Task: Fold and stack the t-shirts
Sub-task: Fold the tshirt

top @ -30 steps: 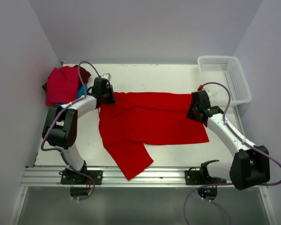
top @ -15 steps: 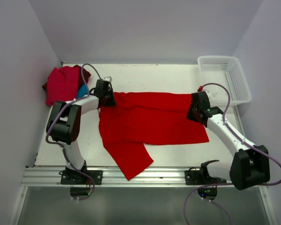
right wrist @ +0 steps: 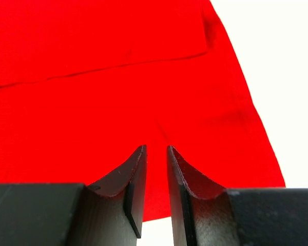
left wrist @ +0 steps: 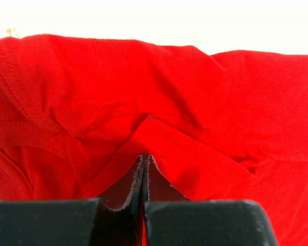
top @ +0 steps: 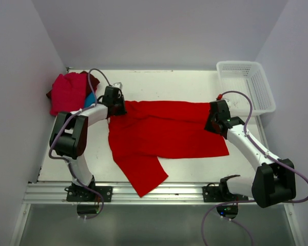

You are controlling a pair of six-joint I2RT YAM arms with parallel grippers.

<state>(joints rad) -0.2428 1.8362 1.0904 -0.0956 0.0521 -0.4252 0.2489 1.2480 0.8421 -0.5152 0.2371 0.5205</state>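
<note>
Right now your left gripper point(left wrist: 145, 157) is fully closed at the far-left corner of the big red t-shirt point(top: 164, 130). In the left wrist view the two fingers are pressed flat together, and the red cloth at their tips lies smooth, with the creases meeting beyond them.

Your right gripper point(right wrist: 156, 149) sits over the shirt's right edge, close to the far corner. Its jaws stand only a narrow slit apart, and through the gap you see cloth and a bit of white table point(top: 159, 82) below, with nothing caught between the fingers.

The shirt lies spread across the middle of the table, and one flap trails toward the near edge. The folded shirts point(top: 69, 93), red over maroon and teal, sit piled in the far-left corner, just beside your left arm. The white mesh basket point(top: 237, 63) stands in the far-right corner.
</note>
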